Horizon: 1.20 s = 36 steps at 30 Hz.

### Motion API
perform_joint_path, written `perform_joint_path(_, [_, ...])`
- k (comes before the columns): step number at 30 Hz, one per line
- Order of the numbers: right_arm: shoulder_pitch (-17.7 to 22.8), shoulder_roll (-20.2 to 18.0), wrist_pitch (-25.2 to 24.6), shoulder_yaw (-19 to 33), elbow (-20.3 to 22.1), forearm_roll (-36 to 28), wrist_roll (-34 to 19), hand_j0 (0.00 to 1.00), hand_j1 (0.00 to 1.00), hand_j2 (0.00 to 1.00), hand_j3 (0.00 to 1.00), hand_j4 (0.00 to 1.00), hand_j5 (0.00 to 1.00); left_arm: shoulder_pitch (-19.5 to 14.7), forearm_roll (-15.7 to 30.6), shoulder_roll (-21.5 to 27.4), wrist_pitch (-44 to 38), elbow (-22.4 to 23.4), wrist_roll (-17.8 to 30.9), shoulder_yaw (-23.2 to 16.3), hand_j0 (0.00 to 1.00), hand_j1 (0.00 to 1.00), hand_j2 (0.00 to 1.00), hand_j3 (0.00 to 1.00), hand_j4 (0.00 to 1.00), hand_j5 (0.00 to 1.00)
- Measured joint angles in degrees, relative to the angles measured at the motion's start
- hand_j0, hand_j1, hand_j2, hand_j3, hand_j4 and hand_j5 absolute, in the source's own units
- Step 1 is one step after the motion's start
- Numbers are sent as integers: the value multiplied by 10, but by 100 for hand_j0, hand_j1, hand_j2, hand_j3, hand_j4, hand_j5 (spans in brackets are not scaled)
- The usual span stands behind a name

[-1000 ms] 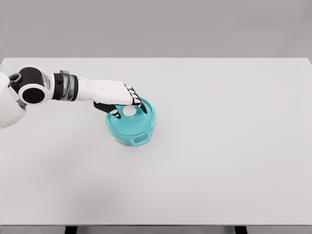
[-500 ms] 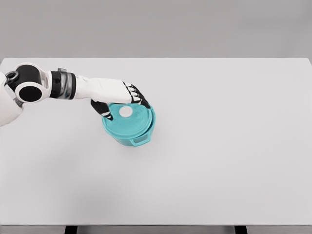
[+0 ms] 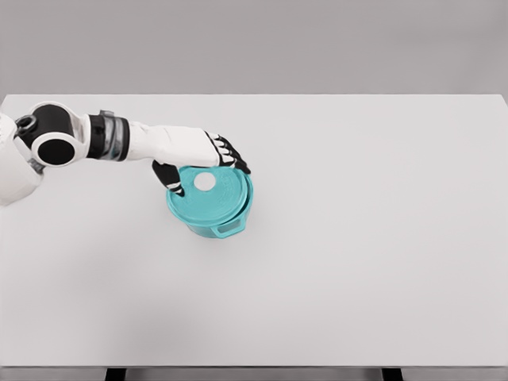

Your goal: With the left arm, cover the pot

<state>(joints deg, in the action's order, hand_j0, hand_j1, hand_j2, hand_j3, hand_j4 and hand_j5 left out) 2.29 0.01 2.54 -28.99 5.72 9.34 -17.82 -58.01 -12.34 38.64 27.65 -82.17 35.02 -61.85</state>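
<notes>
The lid [image 3: 208,191] is sitting on the teal pot [image 3: 214,213], left of the table's middle — but it looks shifted toward the left, with a sliver of the pot's rim showing along the right edge, so I judge it is not fully seated. The white knob [image 3: 205,182] is showing clear on top of the lid, with no fingers around it.

The left hand [image 3: 198,159] is hovering at the lid's far-left edge, fingers loosely curled and hanging over the rim, thumb lying down the left side; it is gripping nothing that I can make out. Whether the fingertips are touching the lid I cannot tell.

Step in hand — the letting-go end of the placing. The next move, as I read it, calls for a small nudge of the lid rightward to centre it, or else a clean lift of the hand without dragging the lid.

The table [image 3: 357,262] is plain white and flat, with a grey wall [image 3: 317,44] behind. The right arm is not showing.
</notes>
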Motion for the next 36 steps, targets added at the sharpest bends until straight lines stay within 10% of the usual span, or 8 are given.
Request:
perform_joint_path(25, [0,0,0,0,0,0,0,100,100,100,100,100,100,-21,7,-3,-18,-9,0,2,100,100,100,100,100,100])
perform_joint_path(36, [0,0,0,0,0,0,0,100,100,100,100,100,100,2,72,203,41,-25,0,29,100,100,100,100,100,100])
